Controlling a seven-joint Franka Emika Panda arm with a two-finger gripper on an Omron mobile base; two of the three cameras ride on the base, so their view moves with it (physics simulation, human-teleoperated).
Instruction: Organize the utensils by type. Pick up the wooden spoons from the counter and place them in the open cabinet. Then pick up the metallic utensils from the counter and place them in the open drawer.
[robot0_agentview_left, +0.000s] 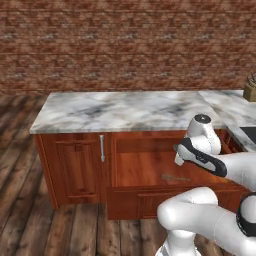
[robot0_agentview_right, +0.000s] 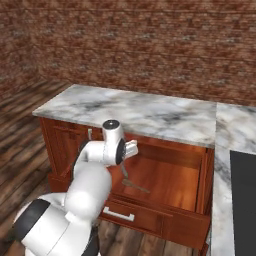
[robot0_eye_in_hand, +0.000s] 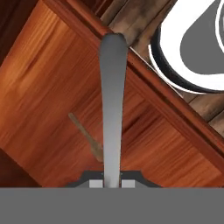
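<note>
My gripper (robot0_eye_in_hand: 112, 183) is shut on the dark grey metal spoon (robot0_eye_in_hand: 113, 100), whose thin handle runs straight away from the fingers. It hangs over the open drawer (robot0_eye_in_hand: 43, 87), a wide reddish-brown box pulled out under the marble counter (robot0_agentview_left: 125, 110). In the right base view the gripper (robot0_agentview_right: 132, 148) hovers above the drawer's (robot0_agentview_right: 175, 182) left half, with the spoon (robot0_agentview_right: 123, 171) dangling below it. A thin brownish utensil (robot0_eye_in_hand: 85, 133) lies on the drawer floor, also seen as a utensil (robot0_agentview_right: 134, 186) from the right. The open cabinet is out of view.
A narrow closed door (robot0_agentview_left: 75, 165) with a silver bar handle (robot0_agentview_left: 102, 148) stands left of the drawer (robot0_agentview_left: 145, 167). A knife block (robot0_agentview_left: 250, 90) sits at the counter's far right. A dark cooktop (robot0_agentview_right: 243, 200) is set into the side counter. Wooden floor lies in front.
</note>
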